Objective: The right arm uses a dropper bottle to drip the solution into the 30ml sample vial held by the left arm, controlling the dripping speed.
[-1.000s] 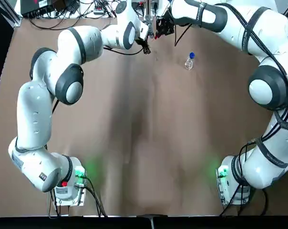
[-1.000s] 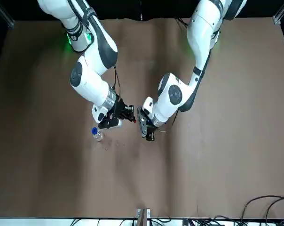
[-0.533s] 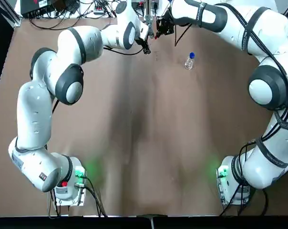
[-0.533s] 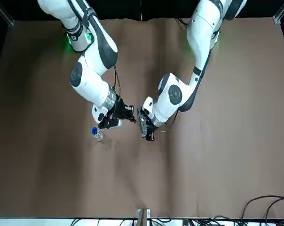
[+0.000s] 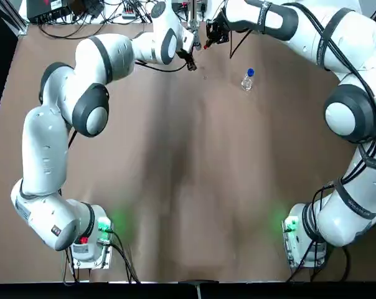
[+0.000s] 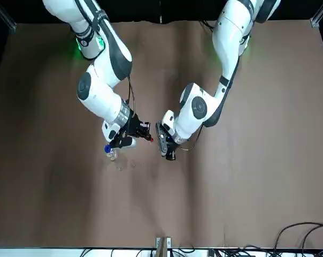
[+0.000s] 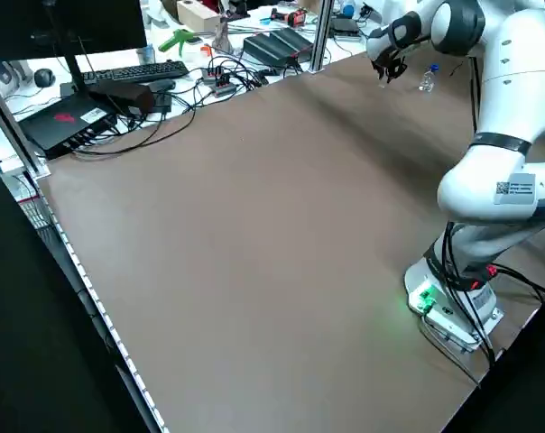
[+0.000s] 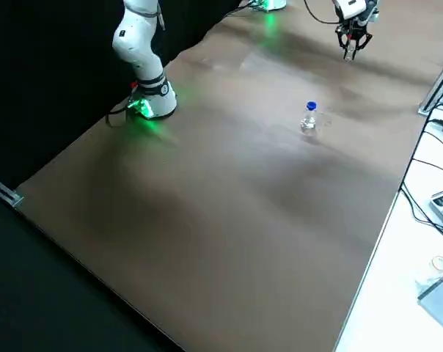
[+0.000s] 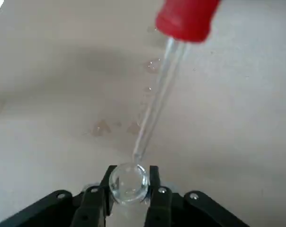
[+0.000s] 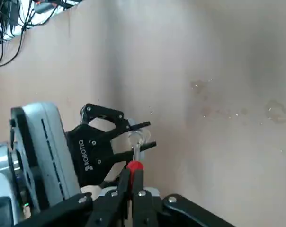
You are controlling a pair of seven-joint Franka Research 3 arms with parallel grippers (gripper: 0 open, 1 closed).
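My left gripper (image 9: 128, 198) is shut on the 30ml sample vial (image 9: 128, 182), a small clear vial held mouth up above the table's far middle. My right gripper (image 10: 132, 182) is shut on the red top (image 10: 134, 166) of the pulled-out dropper. Its glass tube (image 9: 155, 104) slants down, and the tip hangs just over the vial's mouth. In the top view the two grippers meet, left gripper (image 5: 191, 60) beside right gripper (image 5: 208, 39). The dropper bottle (image 5: 247, 81), clear with a blue collar, stands alone on the table to the right of them.
Small wet droplets (image 9: 152, 65) dot the brown table under the grippers. Cables and electronics (image 7: 133, 72) lie beyond the table's far edge, by a metal post (image 7: 320, 36). Both arm bases (image 5: 91, 243) stand at the near edge.
The right gripper with the dropper has shifted slightly toward the table's far edge. The left gripper, the vial and the bottle have stayed in place.
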